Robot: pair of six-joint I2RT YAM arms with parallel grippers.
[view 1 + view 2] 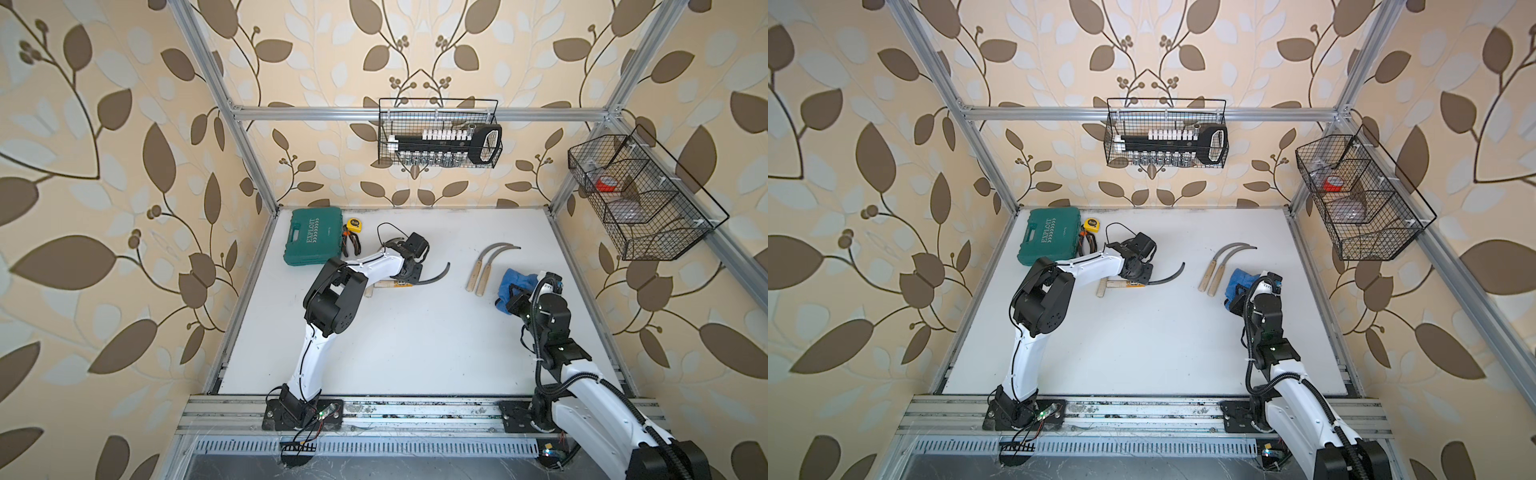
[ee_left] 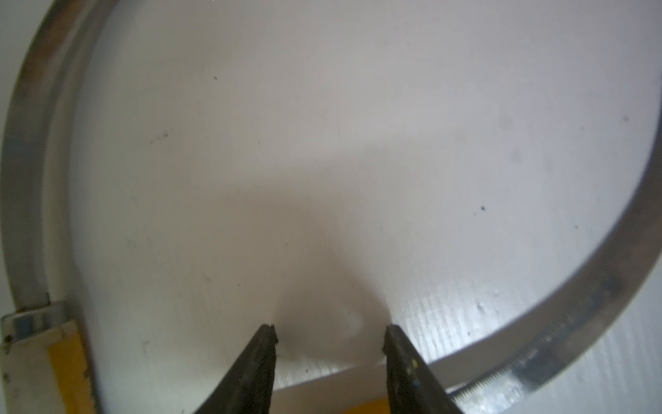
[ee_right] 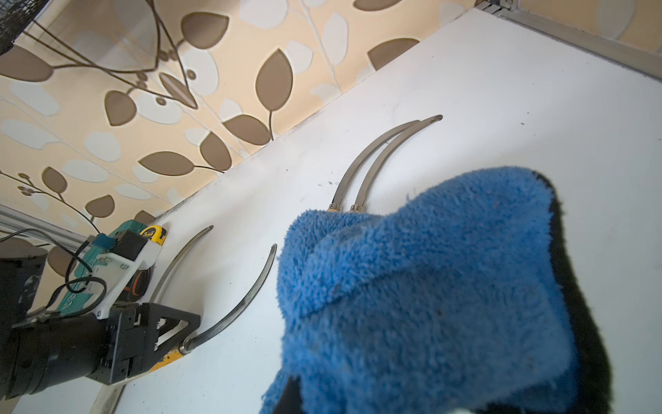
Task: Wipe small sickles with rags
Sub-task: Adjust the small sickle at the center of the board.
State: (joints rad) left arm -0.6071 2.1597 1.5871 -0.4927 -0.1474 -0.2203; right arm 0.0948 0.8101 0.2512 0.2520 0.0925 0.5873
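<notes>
Possibly the sickle (image 2: pixel 591 308) twists loose if the left claw (image 2: pixel 329 333), whose hold cannot be told, lifts; the right claw (image 1: pixel 510 296) clenches the cloth (image 3: pixel 430 286).

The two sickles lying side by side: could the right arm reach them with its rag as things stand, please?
Probably yes. The two sickles lie just beside the rag held in the right claw, with only bare table between and nothing on top of them.

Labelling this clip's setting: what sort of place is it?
Probably a robot test cell dressed as a tool shed: aluminium frame, hanging wire basket, green tool case on a white table.
</notes>
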